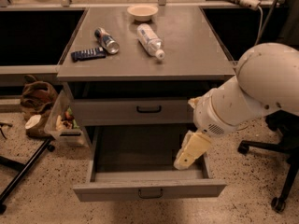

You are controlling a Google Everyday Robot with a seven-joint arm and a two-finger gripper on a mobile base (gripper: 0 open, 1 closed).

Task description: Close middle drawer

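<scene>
The middle drawer [149, 189] is pulled far out of the grey cabinet. Its flat front with a small dark loop handle [150, 193] faces me and its plain interior [135, 148] is bare. Above it, the uppermost drawer front [135, 111] sits nearly flush. The lowest drawer front is hidden beneath the open one. My cream gripper [181, 164] hangs from the big white arm [247, 97] and points down and left. It is above the open drawer, near its right side.
On the cabinet top lie a bowl [142, 12], a water bottle [150, 40], a can [106, 40] and a dark blue packet [88, 54]. A brown bag [36, 97] and a clear bin [63, 120] stand at the left. An office chair base [280, 171] is at the right.
</scene>
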